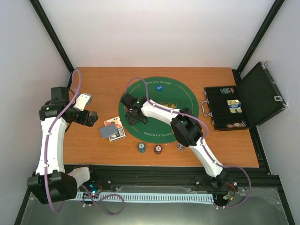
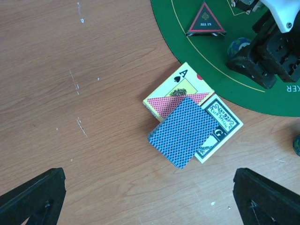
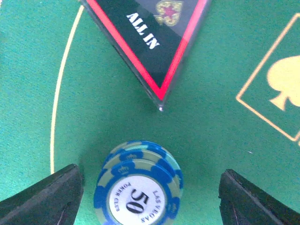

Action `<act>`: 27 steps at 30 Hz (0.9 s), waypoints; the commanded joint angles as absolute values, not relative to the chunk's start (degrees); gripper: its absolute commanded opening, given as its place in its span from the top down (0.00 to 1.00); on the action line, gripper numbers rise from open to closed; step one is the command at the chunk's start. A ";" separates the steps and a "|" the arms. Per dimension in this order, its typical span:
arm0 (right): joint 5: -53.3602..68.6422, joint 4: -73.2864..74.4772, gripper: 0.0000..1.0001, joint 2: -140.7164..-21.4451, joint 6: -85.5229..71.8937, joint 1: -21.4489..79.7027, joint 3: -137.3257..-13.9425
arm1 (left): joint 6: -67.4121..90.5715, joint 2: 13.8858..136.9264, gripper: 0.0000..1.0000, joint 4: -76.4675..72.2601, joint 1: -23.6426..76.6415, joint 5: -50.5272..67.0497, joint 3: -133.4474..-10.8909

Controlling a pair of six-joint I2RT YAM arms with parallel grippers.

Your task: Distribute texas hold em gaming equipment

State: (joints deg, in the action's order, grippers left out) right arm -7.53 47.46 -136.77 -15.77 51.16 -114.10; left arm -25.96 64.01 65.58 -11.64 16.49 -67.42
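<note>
A stack of blue striped-edge poker chips (image 3: 138, 190) marked 50 stands on the green poker mat (image 3: 220, 140), just below the tip of the red-black "ALL IN" triangular marker (image 3: 150, 37). My right gripper (image 3: 151, 190) is open astride this stack, with a gap on each side. From above, the right gripper (image 1: 132, 115) sits over the mat's left part. A grey-blue-backed deck of playing cards (image 2: 184, 131) lies on two card boxes (image 2: 177, 93) on the wood. My left gripper (image 2: 150, 201) hovers open just left of them, holding nothing.
Three small chip stacks (image 1: 158, 149) stand in a row on the table by the mat's near edge. A blue disc (image 1: 160, 87) lies at the mat's far side. The black hinged case (image 1: 229, 110) stands open at the right, chips and cards inside.
</note>
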 commanded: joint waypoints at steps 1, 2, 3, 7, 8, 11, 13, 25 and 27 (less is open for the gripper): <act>-9.54 49.34 0.20 -131.37 -15.50 50.79 -113.98 | -28.29 63.21 0.00 66.49 -11.82 18.44 -67.61; -9.63 49.32 0.20 -129.83 -15.77 50.87 -113.06 | -28.51 63.17 0.00 66.53 -11.78 18.61 -67.45; -9.52 49.08 0.20 -128.02 -15.99 51.05 -111.70 | -28.48 63.11 0.00 66.47 -11.79 18.59 -67.35; -9.53 46.48 0.18 -119.10 -17.35 53.47 -101.56 | -27.78 63.19 0.00 66.25 -11.78 18.64 -67.54; -9.28 45.82 0.16 -116.84 -17.82 54.57 -98.86 | -27.59 63.20 0.00 66.15 -11.82 18.96 -67.57; -9.04 43.65 0.12 -110.31 -19.88 59.24 -90.16 | -26.19 63.65 0.00 65.43 -11.81 19.64 -67.93; -9.34 41.98 0.10 -107.57 -21.76 62.23 -85.05 | -24.81 63.81 0.00 64.43 -11.86 19.46 -68.01; -10.87 38.95 0.07 -107.51 -26.76 69.14 -75.76 | -23.07 63.08 0.00 64.18 -11.83 19.46 -68.57; -11.06 38.96 0.08 -107.46 -26.48 69.06 -75.80 | -23.19 62.64 0.00 64.25 -11.79 19.51 -68.49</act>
